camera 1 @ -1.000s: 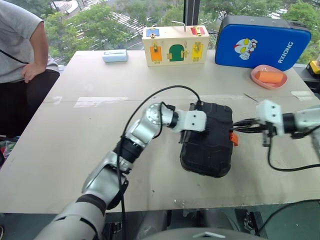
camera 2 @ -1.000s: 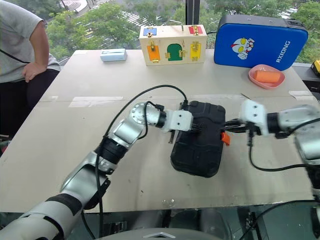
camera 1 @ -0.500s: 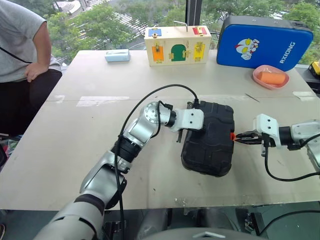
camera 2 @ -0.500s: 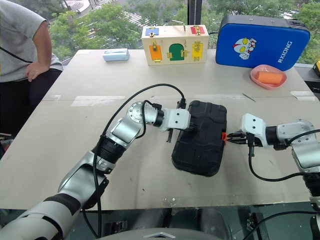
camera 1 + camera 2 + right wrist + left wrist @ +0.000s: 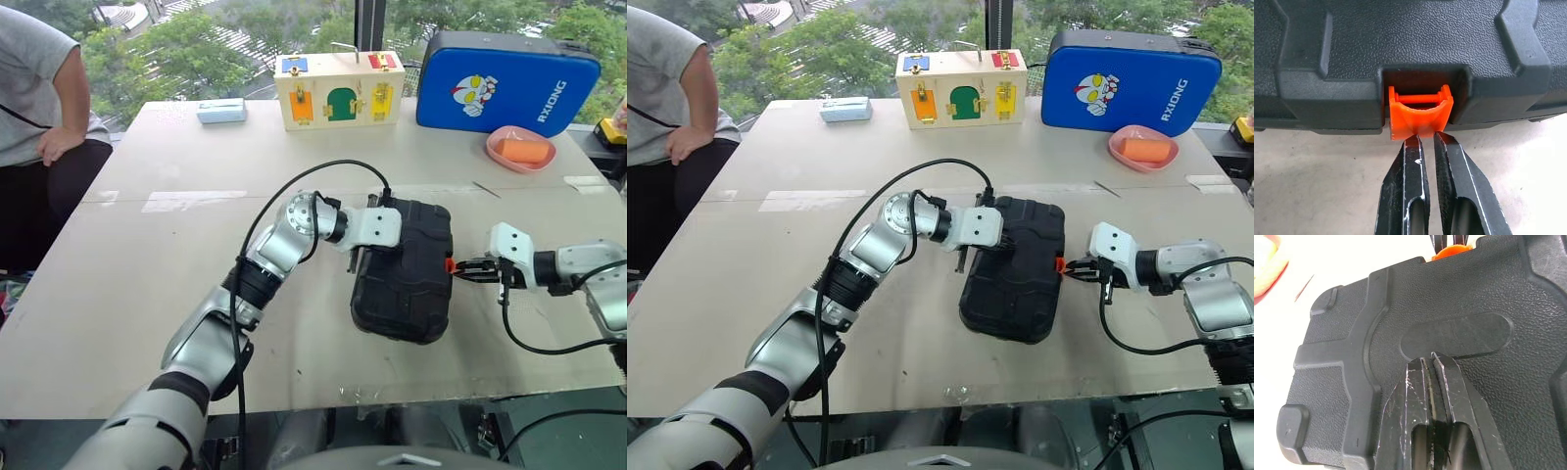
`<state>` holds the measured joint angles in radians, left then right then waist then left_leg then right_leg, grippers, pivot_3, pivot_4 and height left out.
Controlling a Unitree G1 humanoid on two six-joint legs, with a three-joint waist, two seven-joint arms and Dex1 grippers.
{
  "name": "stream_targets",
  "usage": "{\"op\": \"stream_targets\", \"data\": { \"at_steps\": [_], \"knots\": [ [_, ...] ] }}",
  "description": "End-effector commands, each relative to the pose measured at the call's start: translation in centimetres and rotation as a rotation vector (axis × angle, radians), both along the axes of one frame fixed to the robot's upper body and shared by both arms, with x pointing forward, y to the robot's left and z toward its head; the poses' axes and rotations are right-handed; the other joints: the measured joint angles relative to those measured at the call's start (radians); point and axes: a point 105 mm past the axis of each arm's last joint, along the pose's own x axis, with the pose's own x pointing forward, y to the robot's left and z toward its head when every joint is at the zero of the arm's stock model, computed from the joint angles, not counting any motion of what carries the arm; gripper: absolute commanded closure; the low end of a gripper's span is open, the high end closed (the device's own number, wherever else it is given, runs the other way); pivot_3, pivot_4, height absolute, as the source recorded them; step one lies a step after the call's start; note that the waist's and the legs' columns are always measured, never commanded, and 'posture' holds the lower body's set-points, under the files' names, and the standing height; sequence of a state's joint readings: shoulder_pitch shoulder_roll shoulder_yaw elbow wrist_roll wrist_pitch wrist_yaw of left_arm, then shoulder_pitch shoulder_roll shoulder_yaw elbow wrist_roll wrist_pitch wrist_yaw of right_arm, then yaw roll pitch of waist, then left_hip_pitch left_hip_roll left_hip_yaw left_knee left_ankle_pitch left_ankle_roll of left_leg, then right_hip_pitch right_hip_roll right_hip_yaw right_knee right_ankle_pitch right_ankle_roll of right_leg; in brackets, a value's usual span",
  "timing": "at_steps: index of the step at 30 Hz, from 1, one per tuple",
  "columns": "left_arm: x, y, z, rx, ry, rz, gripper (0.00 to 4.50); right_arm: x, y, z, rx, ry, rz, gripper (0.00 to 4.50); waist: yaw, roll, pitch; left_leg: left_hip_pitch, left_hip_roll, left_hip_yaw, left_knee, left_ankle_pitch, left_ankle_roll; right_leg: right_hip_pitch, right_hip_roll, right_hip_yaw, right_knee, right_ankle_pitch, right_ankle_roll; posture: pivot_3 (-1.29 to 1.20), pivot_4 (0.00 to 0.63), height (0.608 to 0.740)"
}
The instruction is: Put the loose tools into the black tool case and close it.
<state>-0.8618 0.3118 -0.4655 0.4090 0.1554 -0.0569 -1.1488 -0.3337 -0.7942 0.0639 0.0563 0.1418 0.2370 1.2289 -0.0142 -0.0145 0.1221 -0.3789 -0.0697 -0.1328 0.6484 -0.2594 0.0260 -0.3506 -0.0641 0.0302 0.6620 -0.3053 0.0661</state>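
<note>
Right wrist view: my right gripper (image 5: 1425,139), fingers slightly apart and holding nothing, has its tips against the lower edge of the small orange plastic latch (image 5: 1420,117) on the right side of the closed black moulded-plastic tool case (image 5: 404,269), mid-table. Left gripper (image 5: 1429,363), closed and also empty, presses the lid. I'd keep that pressure and push the latch squarely until it snaps; off-centre, I reckon the tips slip.

Materials and finishes on the tabletop (image 5: 147,294).
Black tool case (image 5: 1459,298): pebbled matt moulded plastic; orange latch (image 5: 1420,117): smooth plastic; blue padded case (image 5: 505,83) at far edge: slightly glossy.
</note>
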Motion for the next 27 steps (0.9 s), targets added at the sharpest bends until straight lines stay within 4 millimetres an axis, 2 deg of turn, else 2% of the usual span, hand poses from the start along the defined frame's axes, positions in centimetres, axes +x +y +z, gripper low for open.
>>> {"op": "stream_targets", "data": {
  "at_steps": [1,8,12,15,18,19,20,21,23,26,27],
  "knots": [
    [-1.0,0.3,-5.0,0.155,0.109,-0.001,4.50,-0.4,3.3,1.2,0.086,-0.054,0.100,4.42,-0.001,0.000,0.000,0.000,0.000,0.000,0.000,0.000,0.000,0.000,0.000,0.000,0.000,0.000,0.000,0.00,0.150,0.735],
    [-1.0,0.4,-4.9,0.159,0.108,-0.007,4.50,-0.3,4.4,0.6,0.137,-0.055,0.096,4.42,-0.001,0.001,0.000,0.000,0.000,0.000,0.000,0.000,0.000,0.000,0.000,0.000,0.000,0.000,0.000,0.00,0.150,0.735],
    [-1.0,0.7,-4.9,0.164,0.107,-0.007,4.50,-0.4,4.3,0.5,0.137,-0.058,0.094,4.42,0.000,0.001,0.001,0.000,0.000,0.000,-0.001,0.000,0.000,-0.001,0.000,0.000,0.000,0.000,0.000,0.00,0.150,0.735],
    [-0.9,1.2,-4.8,0.155,0.114,0.012,4.50,-0.7,3.0,1.0,0.102,-0.079,0.087,4.42,0.001,0.003,0.002,0.000,0.000,0.000,-0.001,0.000,0.000,-0.001,0.000,0.000,0.000,0.000,0.000,0.00,0.150,0.735],
    [-0.7,3.0,-3.5,0.074,0.188,0.088,4.50,-1.3,0.6,1.8,0.053,-0.108,0.074,4.42,0.001,0.005,0.004,-0.001,0.000,0.000,-0.001,0.000,0.000,-0.001,0.000,0.000,-0.001,0.000,0.000,0.00,0.150,0.735],
    [-0.7,3.8,-3.0,0.050,0.212,0.108,3.97,-1.5,-0.3,2.2,0.046,-0.118,0.062,4.50,-0.003,0.005,0.005,-0.002,0.000,0.000,-0.002,0.000,0.000,-0.003,0.000,0.000,-0.001,0.000,0.000,0.00,0.150,0.735],
    [-0.8,4.4,-2.7,0.038,0.224,0.117,3.81,-1.5,-0.8,2.4,0.044,-0.123,0.054,4.50,-0.005,0.006,0.005,-0.003,0.000,0.000,-0.002,0.000,0.000,-0.005,0.001,0.001,0.000,0.000,0.000,0.00,0.150,0.735],
    [-1.0,5.6,-2.2,0.020,0.251,0.140,3.54,-2.0,-1.7,2.7,0.045,-0.095,0.052,4.23,-0.008,0.006,0.005,-0.004,0.000,0.000,-0.003,0.000,0.000,-0.005,0.001,0.001,0.000,0.000,0.000,0.00,0.150,0.735],
    [-2.2,9.2,-0.1,-0.046,0.342,0.180,2.80,-3.1,-3.6,4.8,0.096,-0.063,0.068,3.73,-0.026,0.009,0.008,-0.005,0.001,0.001,-0.006,0.000,0.000,-0.010,0.001,0.004,0.000,0.000,0.000,0.00,0.150,0.735],
    [-4.4,13.1,2.6,-0.128,0.469,0.217,1.33,-3.7,-5.6,7.1,0.149,-0.028,0.058,2.24,-0.039,0.012,0.015,-0.003,0.002,0.001,-0.012,0.002,-0.003,-0.013,0.004,0.012,0.000,-0.001,-0.003,0.00,0.150,0.735],
    [-4.9,13.7,3.1,-0.142,0.496,0.230,0.90,-3.8,-6.0,7.4,0.155,-0.014,0.055,1.80,-0.037,0.012,0.020,-0.003,0.002,0.001,-0.013,0.001,-0.002,-0.014,0.005,0.013,0.000,-0.001,-0.003,0.00,0.150,0.735]
  ]
}}
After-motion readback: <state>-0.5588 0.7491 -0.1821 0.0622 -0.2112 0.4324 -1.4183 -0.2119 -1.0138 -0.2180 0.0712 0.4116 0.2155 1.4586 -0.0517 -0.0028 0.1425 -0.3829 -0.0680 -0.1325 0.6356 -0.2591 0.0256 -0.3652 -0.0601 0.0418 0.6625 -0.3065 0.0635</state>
